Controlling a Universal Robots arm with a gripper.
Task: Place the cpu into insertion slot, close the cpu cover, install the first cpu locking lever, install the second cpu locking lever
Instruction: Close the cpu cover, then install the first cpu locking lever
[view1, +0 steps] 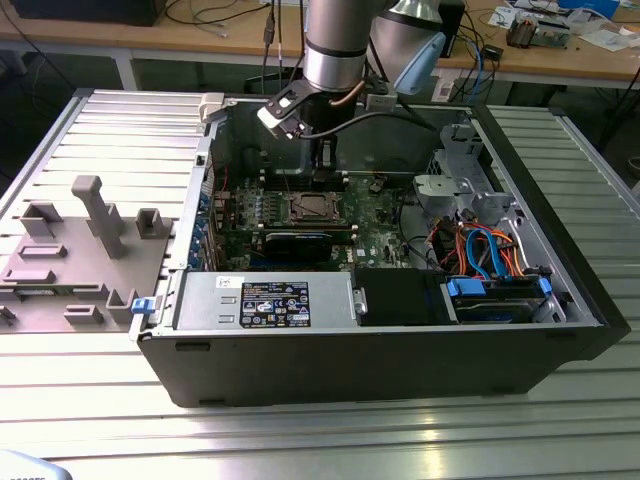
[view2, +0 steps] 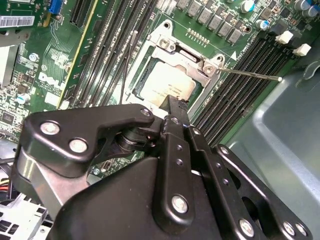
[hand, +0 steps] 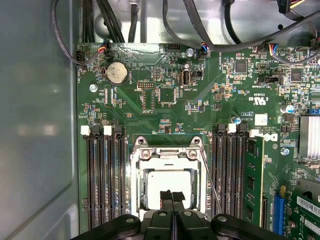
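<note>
The cpu (hand: 167, 184) lies flat in the insertion slot (hand: 135, 200), its pale silvery top plain, with any print too faint to read. One cpu cover (hand: 167, 156), a silvery frame, lies shut around it. Two thin wire levers flank the cover; one lever (view2: 250, 74) slants out over the memory slots (hand: 105, 175). The gripper (hand: 173, 196) hovers just over the chip's edge, fingers pressed together on nothing. White printed stickers dot the green motherboard (hand: 150, 115), alongside one coin battery (hand: 116, 73).
</note>
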